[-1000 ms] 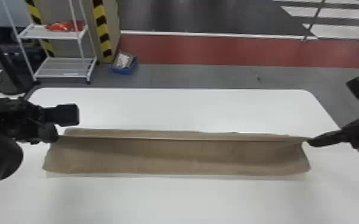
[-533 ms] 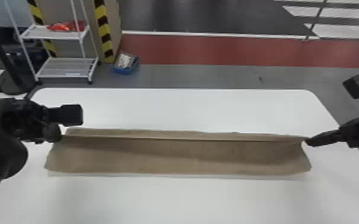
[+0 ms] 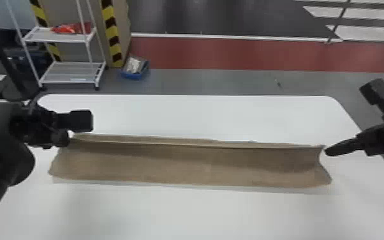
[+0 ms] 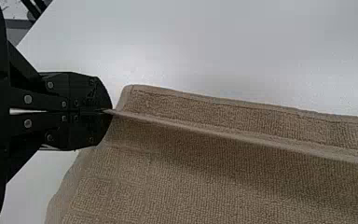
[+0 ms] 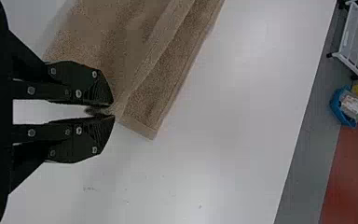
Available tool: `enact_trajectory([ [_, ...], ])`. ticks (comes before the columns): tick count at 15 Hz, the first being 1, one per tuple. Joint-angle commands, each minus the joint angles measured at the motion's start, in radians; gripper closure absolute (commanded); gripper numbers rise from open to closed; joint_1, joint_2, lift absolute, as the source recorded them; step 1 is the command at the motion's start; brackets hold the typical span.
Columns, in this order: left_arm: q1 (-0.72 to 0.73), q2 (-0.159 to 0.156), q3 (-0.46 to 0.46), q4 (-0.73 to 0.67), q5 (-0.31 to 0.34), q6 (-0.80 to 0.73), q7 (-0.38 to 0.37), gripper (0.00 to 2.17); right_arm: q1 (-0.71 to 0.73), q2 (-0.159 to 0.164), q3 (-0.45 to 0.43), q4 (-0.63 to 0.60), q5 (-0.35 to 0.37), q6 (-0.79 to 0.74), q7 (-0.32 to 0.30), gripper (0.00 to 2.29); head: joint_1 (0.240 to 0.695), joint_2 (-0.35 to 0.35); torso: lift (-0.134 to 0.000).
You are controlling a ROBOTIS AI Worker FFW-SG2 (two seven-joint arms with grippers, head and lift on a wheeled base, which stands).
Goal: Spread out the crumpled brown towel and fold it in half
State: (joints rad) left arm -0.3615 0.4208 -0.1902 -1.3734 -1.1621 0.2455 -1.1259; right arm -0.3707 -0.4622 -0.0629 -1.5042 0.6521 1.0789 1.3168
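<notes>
Only the left corner of one raised ridge is still held on the long, brown, ribbed cloth towel (image 3: 194, 169), which lies partly doubled across the middle of the white, smooth-topped table (image 3: 188, 213). The step looks like folding it in half, and it calls for both grippers moving at one pace, the ridge drawn just taut, then laid down level so that the hems meet. Too hard a pull could slip a corner; letting go of one side first would likely skew the fold. The towel's long axis runs left to right, roughly along the table's far edge, its right end a touch nearer the robot; the ridge follows that axis, with a narrow hemmed strip beyond it and a broader panel on the near side. The black left gripper (image 4: 108, 111) pinches the left corner, tips pressed together; the black right gripper (image 5: 110, 111) is letting go of the right corner, its tips just parting
</notes>
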Motion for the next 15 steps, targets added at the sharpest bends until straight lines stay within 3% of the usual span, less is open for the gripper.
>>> enact_trajectory([
  [1,0.009,-0.005,0.000,0.010,-0.007,-0.007,0.021,1.42,0.000,0.013,0.005,0.001,0.006,0.049,-0.051,0.06,0.695,-0.052,-0.124],
  [4,0.015,-0.005,0.003,0.008,-0.007,-0.007,0.032,1.42,0.001,0.019,-0.003,-0.001,0.000,0.056,-0.096,0.06,0.695,-0.063,-0.124],
  [7,0.024,-0.007,0.006,0.000,-0.005,-0.004,0.034,1.42,0.032,0.019,-0.012,-0.033,-0.009,0.059,-0.096,0.08,0.695,-0.065,-0.124],
  [9,0.053,-0.008,0.009,-0.018,-0.005,-0.001,0.077,1.40,0.053,0.019,-0.012,-0.062,-0.009,0.062,-0.094,0.08,0.695,-0.064,-0.124],
  [13,0.222,0.019,0.046,-0.188,0.001,-0.001,0.316,0.02,0.092,0.002,-0.037,-0.103,-0.035,0.065,-0.093,0.08,0.695,-0.061,-0.124],
  [15,0.242,0.024,0.051,-0.200,-0.001,0.002,0.359,0.00,0.096,0.000,-0.046,-0.105,-0.040,0.065,-0.093,0.08,0.695,-0.066,-0.124],
])
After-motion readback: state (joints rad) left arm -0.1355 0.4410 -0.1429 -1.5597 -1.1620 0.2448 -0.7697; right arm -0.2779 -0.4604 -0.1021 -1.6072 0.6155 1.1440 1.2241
